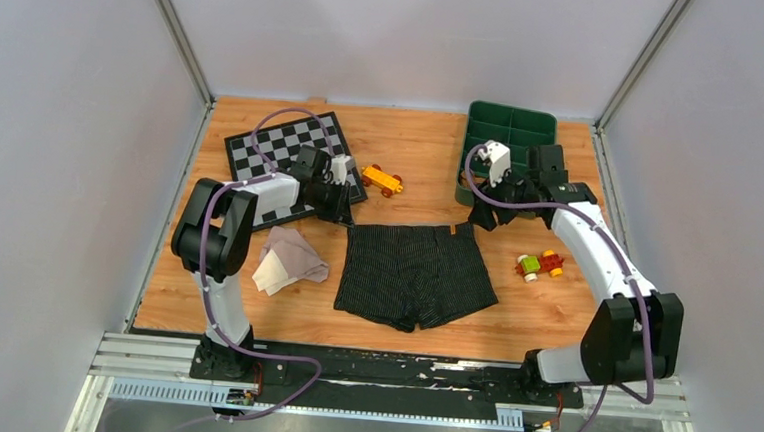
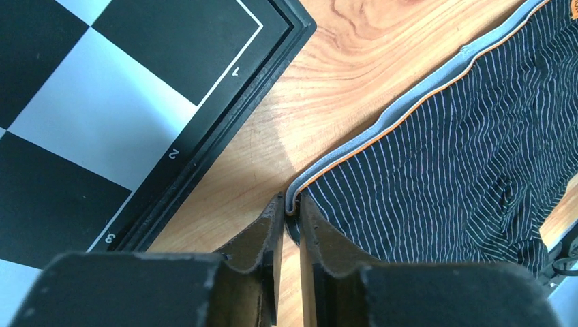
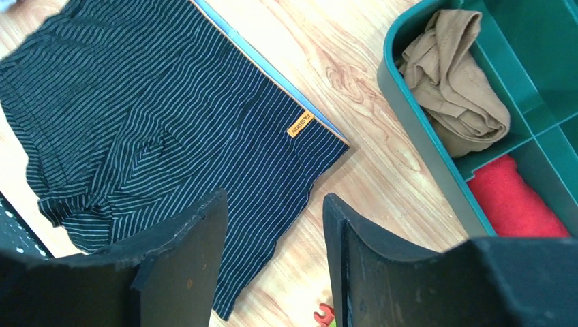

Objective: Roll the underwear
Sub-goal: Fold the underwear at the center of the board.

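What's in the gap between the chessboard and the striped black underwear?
Only bare wooden table separates the chessboard and the underwear, shown best in the left wrist view. At that strip's near end, the left gripper pinches the waistband corner.

A small orange label (image 3: 300, 124) sewn at the waistband of the black striped underwear (image 3: 157, 116) reads "FASHION" in dark capitals, as the right wrist view shows. The same label appears at the top right corner of the left wrist view, cut off by the edge and not legible there. Along the black border of the chessboard (image 2: 102, 116) stand the white numerals "2" and "3". A third mark further along is the numeral "1".
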`<control>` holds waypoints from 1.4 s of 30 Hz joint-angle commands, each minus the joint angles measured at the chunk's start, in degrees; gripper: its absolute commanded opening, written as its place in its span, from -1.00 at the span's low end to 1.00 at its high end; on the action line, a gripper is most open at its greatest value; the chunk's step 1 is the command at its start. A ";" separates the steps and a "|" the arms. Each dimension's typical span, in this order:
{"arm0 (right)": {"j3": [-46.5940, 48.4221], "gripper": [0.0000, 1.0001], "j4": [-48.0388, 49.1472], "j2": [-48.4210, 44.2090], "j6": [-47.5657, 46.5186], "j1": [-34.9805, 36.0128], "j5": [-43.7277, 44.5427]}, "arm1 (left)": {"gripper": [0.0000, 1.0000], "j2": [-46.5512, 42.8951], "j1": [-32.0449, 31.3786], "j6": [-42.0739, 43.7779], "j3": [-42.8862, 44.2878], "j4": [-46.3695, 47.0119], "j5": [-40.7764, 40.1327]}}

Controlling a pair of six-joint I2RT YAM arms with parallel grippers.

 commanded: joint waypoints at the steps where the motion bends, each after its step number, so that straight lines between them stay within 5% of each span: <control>1: 0.05 0.06 0.39 3.02 -4.66 1.34 -1.45 | -0.67 0.95 -0.54 2.53 0.97 -2.00 0.08; 6: 0.69 -0.31 9.26 11.50 2.27 1.79 6.68 | -0.96 0.11 -0.52 3.91 1.44 -2.75 -0.58; 18: 3.99 -0.60 11.12 23.75 6.30 4.89 12.86 | -1.00 -0.01 -0.76 3.22 5.11 -3.36 4.26; 26: -1.12 -0.63 17.53 22.93 5.18 5.03 23.90 | -1.00 1.07 -1.42 4.34 5.84 -3.18 3.51; 38: 6.66 -0.50 12.27 18.21 5.33 5.05 14.88 | -1.00 -0.13 -1.60 6.90 7.14 -5.86 -1.67; 42: 6.07 -0.45 10.38 13.00 7.20 5.36 7.63 | -0.35 -0.58 -1.60 5.46 6.55 -5.78 -1.57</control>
